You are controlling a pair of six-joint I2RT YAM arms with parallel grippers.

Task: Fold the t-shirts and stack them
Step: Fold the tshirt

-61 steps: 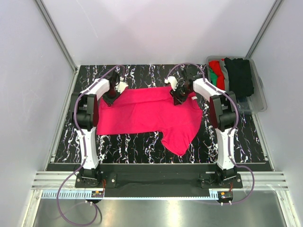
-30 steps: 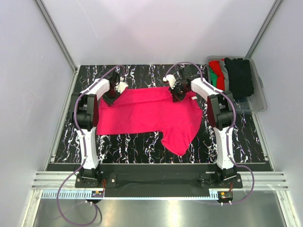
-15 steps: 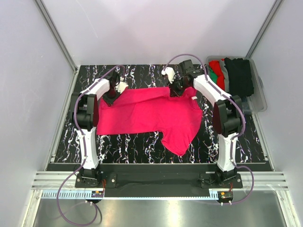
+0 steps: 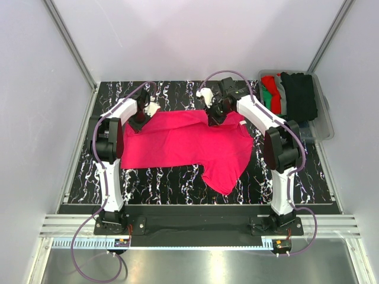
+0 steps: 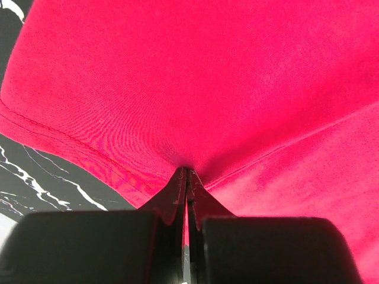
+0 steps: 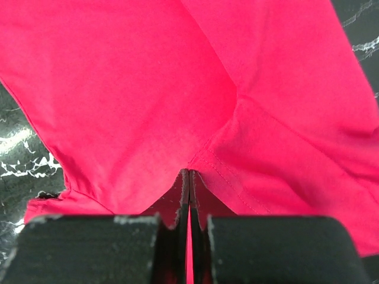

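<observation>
Pinkish-red cloth covers the middle of the black marbled bench [image 4: 166,177]. It is one t-shirt [image 4: 183,142], lying mostly flat, with one lobe of cloth reaching toward the near side on the right. Both arms hold it along its far edge.

The left pincer [image 4: 141,121] is at the far left corner. In the left wrist view its two fingers are pressed together with a fold of the cloth caught between them, beside a stitched hem. The right pincer [image 4: 213,117] is at the far edge, more to the right. In the right wrist view it is also closed, pinching the cloth where a hem with a seam runs into its tips. From each pinch small creases spread out, so I judge the cloth is a little under tension.

Two grips on the same edge, well apart, make sense for a fold: the edge between them can stay straight and be carried as one line over the rest of the shirt. I judge the fold itself has already begun, because the shirt's far side is turned over toward the near side, in a flap along the far edge.

At the far right a clear bin [image 4: 324,115] holds the other shirts [image 4: 296,94], red, green, grey and black, crumpled together. They are well apart from both pincers.
</observation>
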